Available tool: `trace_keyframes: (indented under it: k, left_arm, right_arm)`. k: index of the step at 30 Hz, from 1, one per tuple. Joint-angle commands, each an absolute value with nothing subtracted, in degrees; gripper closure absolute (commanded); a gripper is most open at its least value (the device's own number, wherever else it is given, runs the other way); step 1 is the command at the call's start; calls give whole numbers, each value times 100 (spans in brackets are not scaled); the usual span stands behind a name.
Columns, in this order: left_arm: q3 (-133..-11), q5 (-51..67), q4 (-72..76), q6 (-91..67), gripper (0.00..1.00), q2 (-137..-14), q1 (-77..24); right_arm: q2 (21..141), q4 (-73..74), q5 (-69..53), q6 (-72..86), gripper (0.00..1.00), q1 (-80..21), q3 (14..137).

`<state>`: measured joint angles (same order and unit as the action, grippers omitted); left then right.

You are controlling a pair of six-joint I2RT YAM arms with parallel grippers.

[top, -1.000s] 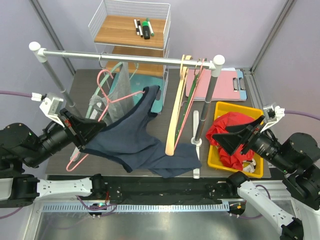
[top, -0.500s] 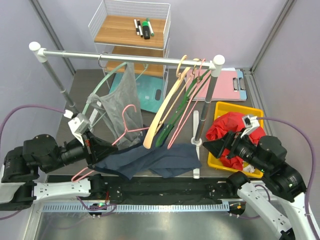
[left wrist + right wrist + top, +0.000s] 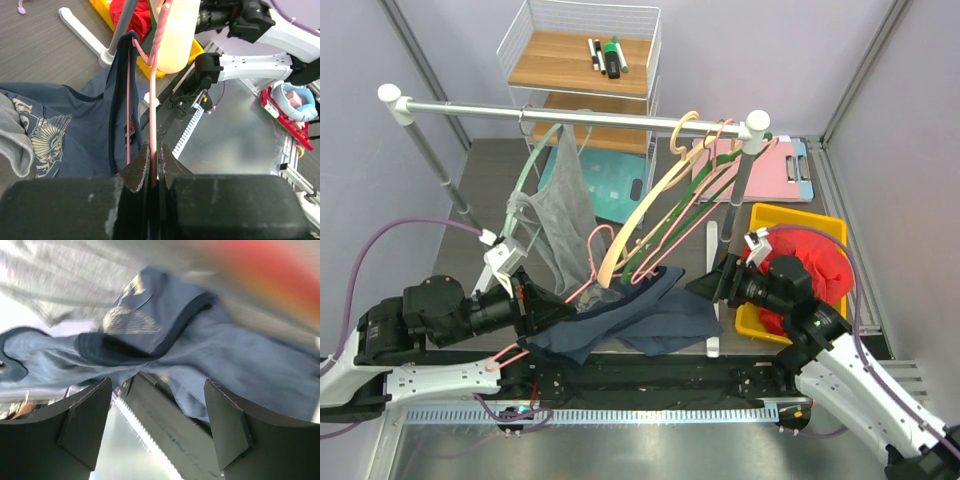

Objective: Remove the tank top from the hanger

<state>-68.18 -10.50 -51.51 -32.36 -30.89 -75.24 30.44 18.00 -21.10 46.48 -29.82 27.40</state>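
Observation:
The navy tank top [image 3: 630, 318] lies bunched on the table's near edge, one strap still looped over the pink wire hanger [image 3: 582, 290]. My left gripper [image 3: 538, 307] is shut on the hanger's lower wire; in the left wrist view the pink wire [image 3: 152, 115] runs up from between the closed jaws, with the tank top [image 3: 75, 135] to its left. My right gripper [image 3: 712, 283] is open and empty, just right of the tank top; the right wrist view shows blue fabric [image 3: 210, 355] close above its spread fingers [image 3: 227, 425].
A rail [image 3: 570, 113] carries a grey garment on a green hanger [image 3: 565, 215] and wooden, green and pink hangers [image 3: 660, 215]. A yellow bin [image 3: 830, 225] with red cloth sits at right. A wire shelf [image 3: 582, 60] stands behind.
My left gripper has pulled the pink hanger and tank top down and nearer, now bunched at the table edge. My right arm has swung left from the yellow bin toward the tank top.

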Motion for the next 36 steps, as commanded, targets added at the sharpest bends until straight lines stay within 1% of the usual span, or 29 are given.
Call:
trace_keyframes:
  k: [1, 2, 3, 6, 9, 10, 12, 13, 14, 19, 22, 26, 27, 29, 30, 32, 35, 36]
  left_arm:
    - [-6794, -1195, -4509, -3480, 100, -3093, -7523]
    - [-6794, -1213, -4517, -3489, 100, -3111, -7523]
    - [-6803, -1222, -4526, -3498, 100, -3129, -7523]
    - [-6812, -1213, -4553, -3533, 100, -3155, -7523]
    - [-6838, -1239, -4632, -3559, 100, -3138, -7523]
    - [-6864, -1257, -4649, -3568, 100, -3129, -7523]
    - [-6882, -1248, -4676, -3603, 100, -3111, -7523]
    - [-6882, -1213, -4650, -3604, 100, -3103, -7523]
    - [-6873, -1169, -4632, -3604, 100, -3103, -7523]
    - [-6829, -1055, -4562, -3595, 100, -3102, -7523]
    - [-6829, -976, -4527, -3586, 100, -3164, -7523]
    - [-6820, -897, -4439, -3586, 100, -3199, -7523]
    - [-6820, -870, -4430, -3586, 100, -3191, -7523]
    - [-6829, -870, -4421, -3568, 100, -3199, -7532]
    - [-6838, -879, -4438, -3577, 100, -3199, -7524]
    - [-6855, -931, -4508, -3577, 100, -3191, -7523]
    - [-6873, -1019, -4596, -3586, 100, -3156, -7523]
    - [-6882, -1046, -4623, -3586, 100, -3147, -7523]
  right_arm:
    - [3559, 194, -2058, 4773, 22, -3769, 2864]
    - [3699, 193, -1865, 4659, 22, -3945, 2917]
    - [3709, 202, -1367, 4510, 22, -4320, 2961]
    - [3823, 89, -915, 4395, 23, -4544, 2980]
    - [4024, -315, -975, 4412, 27, -4544, 2892]
    - [4051, -369, -1036, 4412, 30, -4561, 2874]
    - [4043, -491, -941, 4430, 34, -4597, 2848]
    - [4008, -553, -880, 4421, 39, -4605, 2778]
    - [3956, -623, -766, 4438, 40, -4623, 2734]
    - [3639, -905, -571, 4412, 41, -4649, 2645]
    - [3630, -879, -607, 4403, 42, -4641, 2715]
    - [3709, -791, -633, 4386, 44, -4649, 2777]
    - [3718, -791, -607, 4394, 51, -4649, 2760]
    - [3718, -782, -598, 4403, 59, -4650, 2760]
    - [3683, -721, -580, 4403, 66, -4649, 2768]
    - [3630, -590, -519, 4403, 69, -4649, 2769]
    - [3516, -353, -370, 4386, 79, -4649, 2786]
    - [3403, -143, -317, 4368, 84, -4649, 2786]
